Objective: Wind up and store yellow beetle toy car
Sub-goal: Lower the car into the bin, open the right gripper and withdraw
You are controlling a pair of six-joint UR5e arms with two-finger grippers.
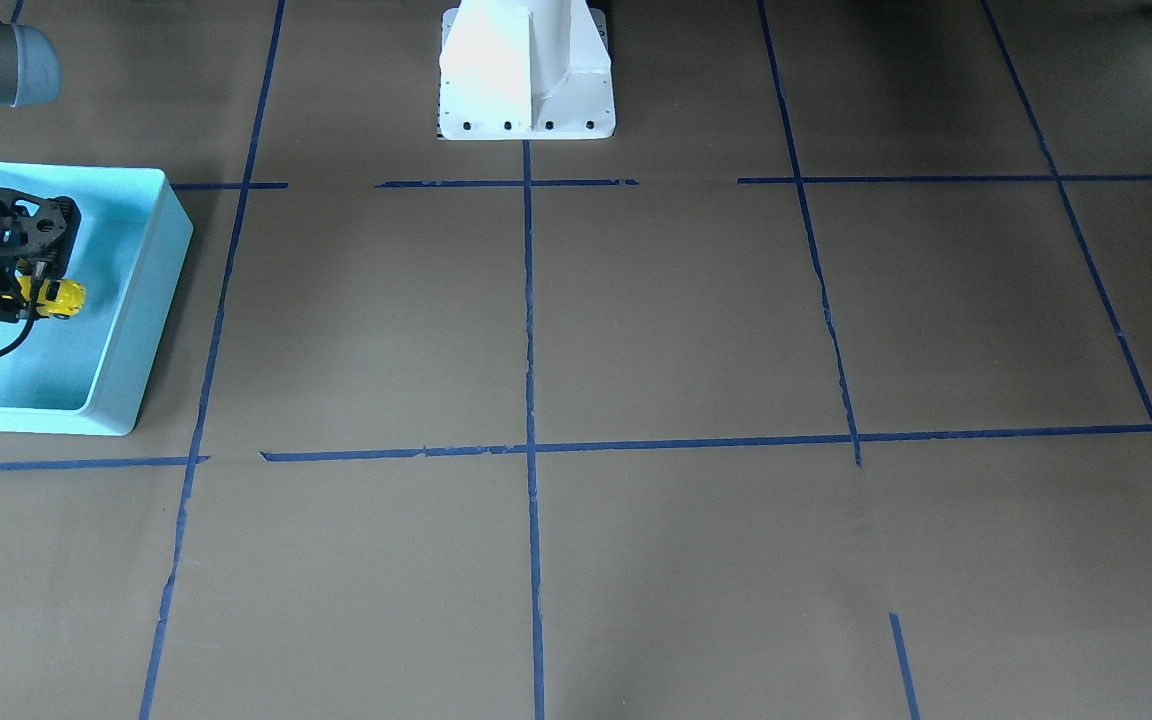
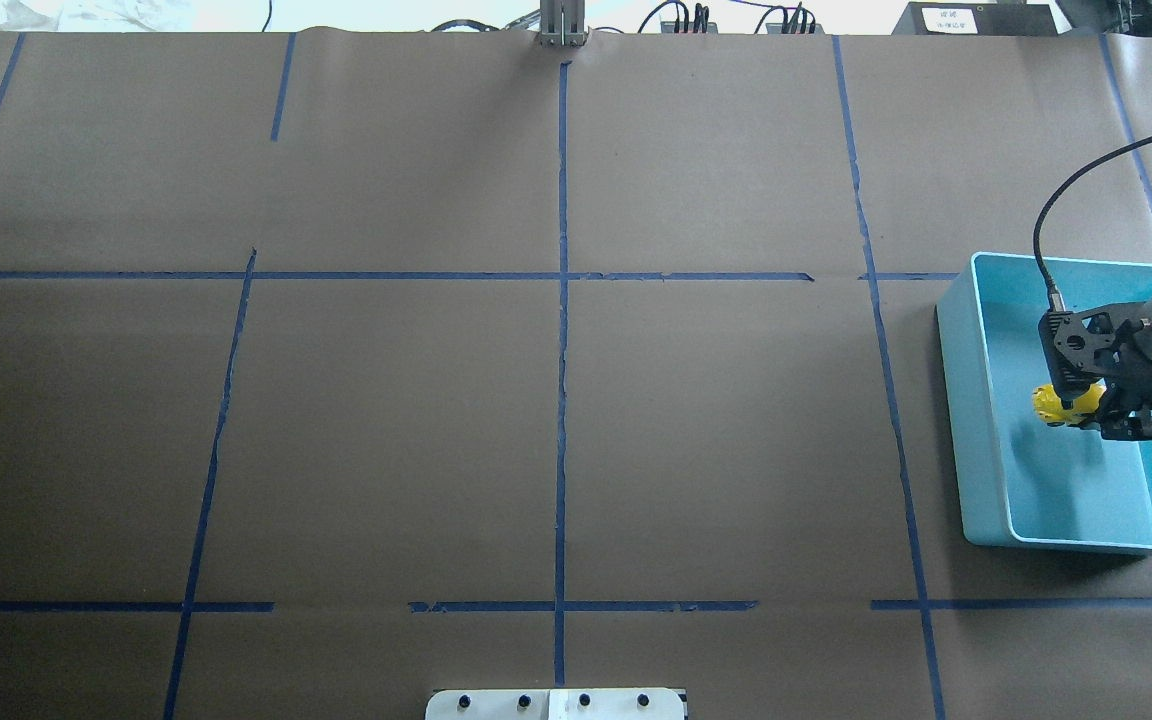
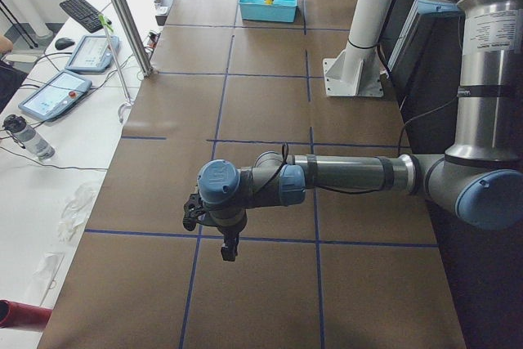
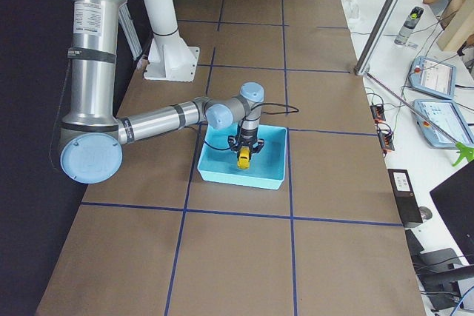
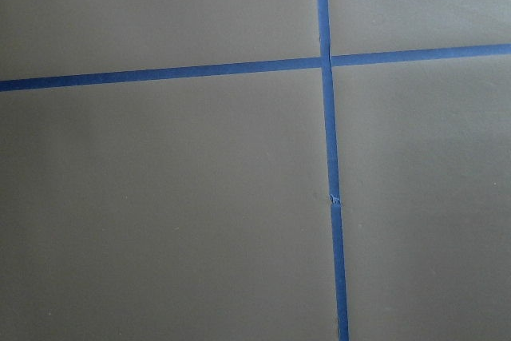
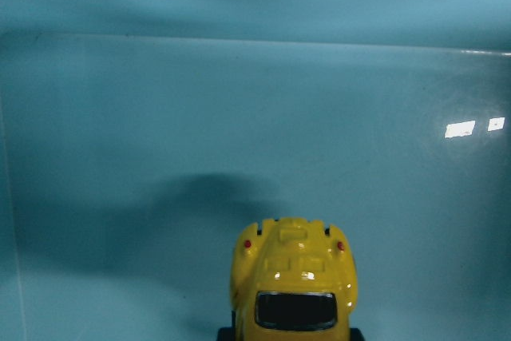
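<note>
The yellow beetle toy car (image 1: 63, 297) hangs in my right gripper (image 1: 31, 300) inside the light blue bin (image 1: 151, 290). In the overhead view the car (image 2: 1064, 403) and right gripper (image 2: 1086, 410) are over the middle of the bin (image 2: 966, 400). In the right wrist view the car (image 6: 294, 285) is seen from behind, above its shadow on the bin floor (image 6: 160, 117). It seems held just off the floor. The exterior right view also shows the car (image 4: 243, 157) in the gripper. My left gripper (image 3: 228, 249) shows only in the exterior left view; it is open.
The brown paper table top is marked with blue tape lines (image 2: 562, 300). The white robot base (image 1: 526, 70) stands at the table's robot-side edge. Tablets (image 3: 53, 91) and a metal post (image 3: 122, 14) stand on the operators' side. The left wrist view shows only paper and tape (image 5: 327, 117).
</note>
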